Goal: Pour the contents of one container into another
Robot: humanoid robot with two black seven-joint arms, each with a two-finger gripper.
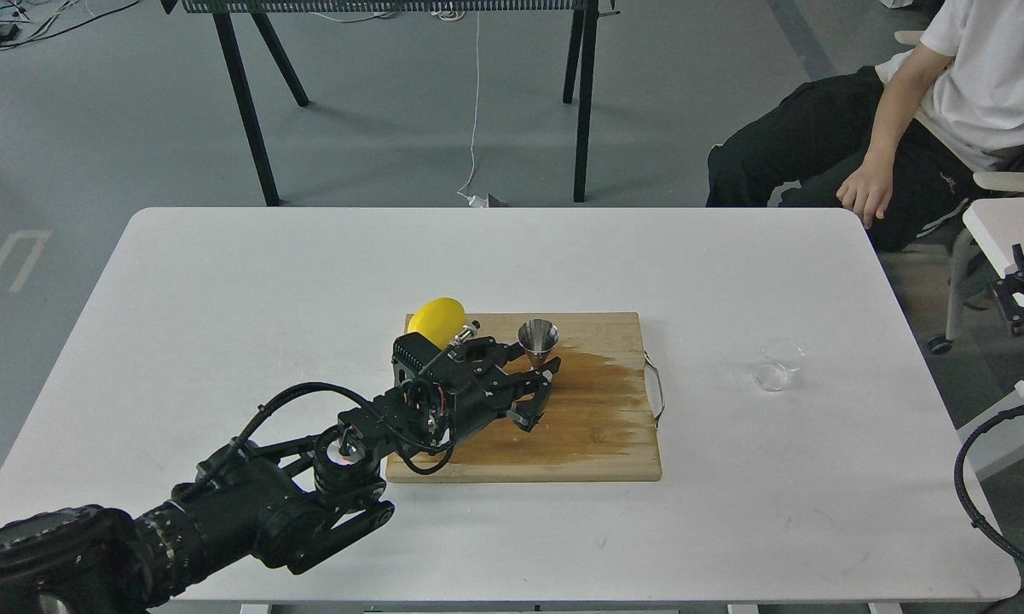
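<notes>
left gripper (pixel 539 394): fingers partly closed over the wooden board (pixel 597 443), the jigger's waist between them; the upper finger reaches toward the jigger's waist, the lower one hangs nearer me, and i cannot tell whether the upper tip touches the steel.
jigger (pixel 539 339): stands upright on the board, in from its far edge, between the fingers of my left gripper, wide mouth up; long axis vertical.
glass cup (pixel 778 364): on the bare white table (pixel 222 298), well right of the board and well apart from the left gripper; upright, mouth up, looks empty; which way its lip points is too small to tell.
nearer arm: left for the jigger; for the cup i judge the right, but its gripper is out of view at the right edge.
lemon (pixel 436 320): on the board's far left corner, just behind my left wrist.
board stain: dark wet patch right of the jigger.
next move hinges on: closing across the jigger's narrow waist, sideways to its vertical axis.
</notes>
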